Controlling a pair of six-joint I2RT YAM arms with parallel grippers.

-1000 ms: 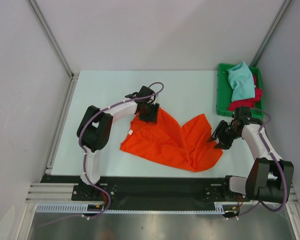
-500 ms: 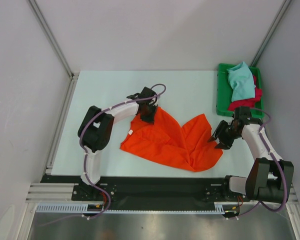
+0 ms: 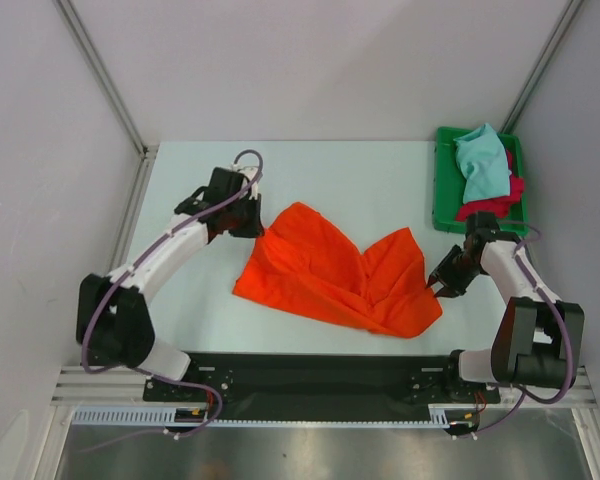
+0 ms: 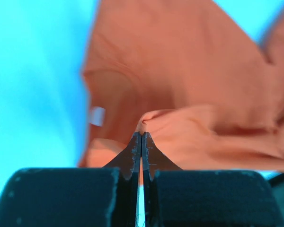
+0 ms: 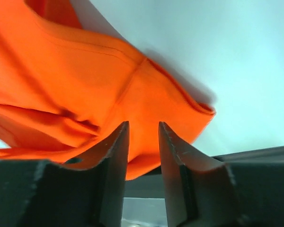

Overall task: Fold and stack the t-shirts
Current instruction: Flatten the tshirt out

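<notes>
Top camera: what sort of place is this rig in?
Probably a lab test booth, not a home: blank grey walls, metal frame posts, a pale table, and the left arm and right arm bolted to a rail at its near edge.

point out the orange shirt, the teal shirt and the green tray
orange t-shirt [image 3: 320,265], top view, middle of the cloth
teal t-shirt [image 3: 480,165], top view, centre of the bundle
green tray [image 3: 442,190], top view, bare left wall
</notes>
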